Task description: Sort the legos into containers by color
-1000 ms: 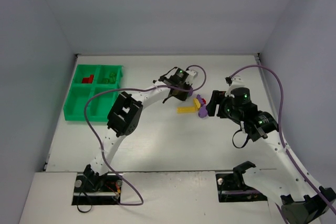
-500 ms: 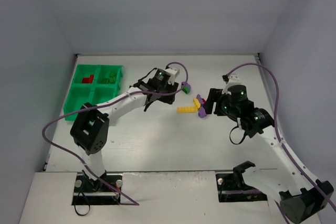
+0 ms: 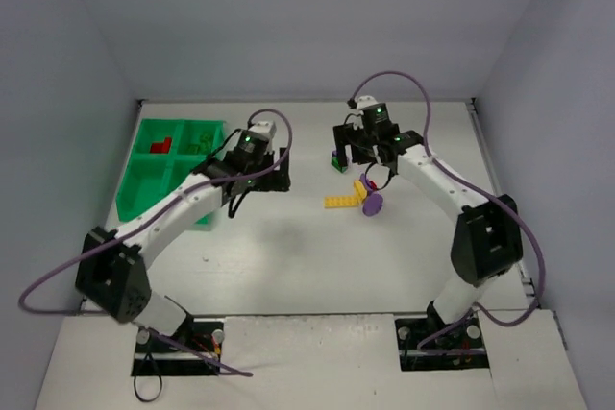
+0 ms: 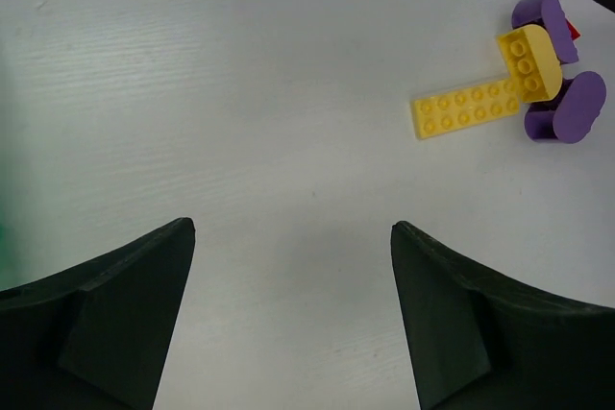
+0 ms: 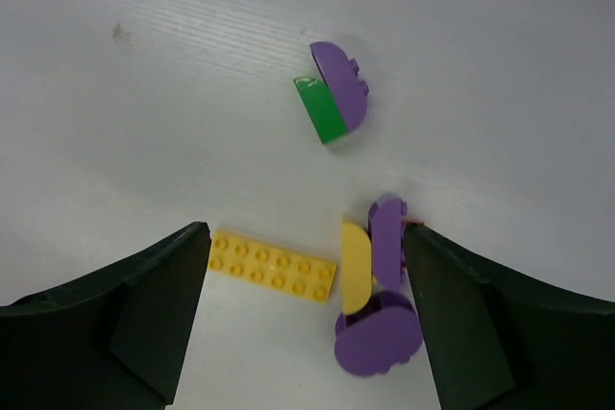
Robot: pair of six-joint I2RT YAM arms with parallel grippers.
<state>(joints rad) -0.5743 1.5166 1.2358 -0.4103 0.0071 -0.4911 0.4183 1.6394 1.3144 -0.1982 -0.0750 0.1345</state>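
Both pincers are released & empty: left pincer hangs over bare worktop, just right of the tray; right pincer hangs over the loose legos near mid-worktop, jaws wide w/ nothing between.

Sorted so far, as we judge it: red legos in the far-left compartment, green legos in the far-right; the near-left compartment looks empty, the near-right is partly hidden by the left arm.

Risks we see:
- green-purple pair looks joined; a grab there would carry 2 colours into 1 compartment; it prob. needs splitting first
- long yellow brick, yellow half-round, purple brick & round purple piece lie touching or nearly so; jaws closing on one could shove or lift a neighbour, esp. the half-round pressed against the purple brick
- long yellow brick is flat & low; fingers may skid off it or pinch it askew
- right arm reaches toward the small pile while the left draws back from it; if both go in together, wrists or cables could clash
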